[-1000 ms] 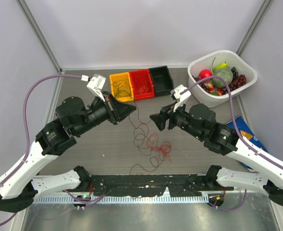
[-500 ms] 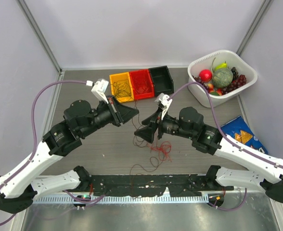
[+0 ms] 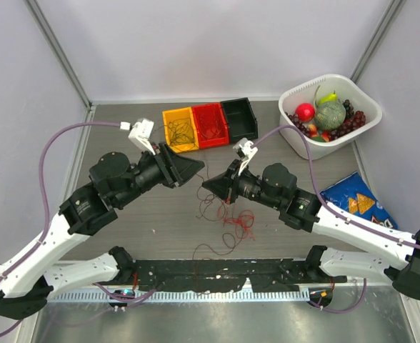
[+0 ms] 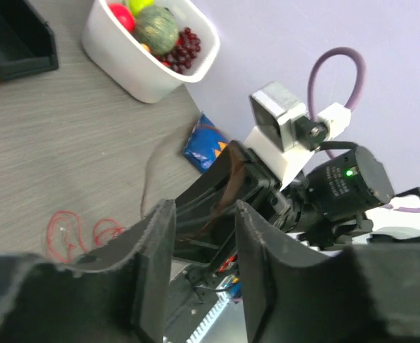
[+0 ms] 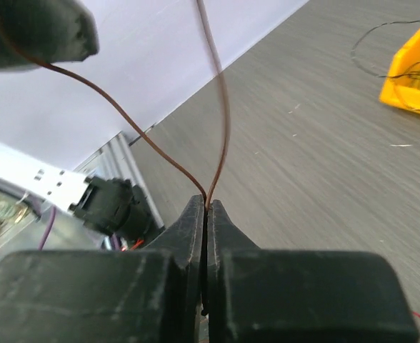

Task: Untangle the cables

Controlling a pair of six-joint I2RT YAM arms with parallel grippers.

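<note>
dark brown, hair-thin wire is the strand in play.

- left gripper (image 4: 204, 221): raised over the table (image 3: 138, 214), just left of centre. jaws parted, a clear gap between the pads. cannot tell whether the strand touches either pad.
- yellow bin (image 3: 174, 116), just behind it: some thin dark wire lies inside.
- centre: the rest of the cables lie on the table under both grippers. dark loops (image 3: 211, 204) sit with a red cable (image 3: 240, 223) bunched just to their right, and the two overlap at the edges.
- right gripper (image 5: 206, 207): jaws pressed together on the dark brown cable (image 5: 223, 121), pinched at the very tips. two legs rise from the pinch, one straight up and one curving toward the left finger.
- far right: fruit basket (image 3: 311, 148) and blue snack bag (image 3: 358, 205), well apart from the work.

judgement: the step in hand looks like drawing one dark strand free of the pile.

- raise it slowly and away from the red bunch.
- watch the red loops; if they climb with it, stop and ease back rather than tighten a knot.
- a tip pinch on wire this fine could slip, so avoid jerks.
- bring the left jaws onto the strand further along before the right lets go.
</note>
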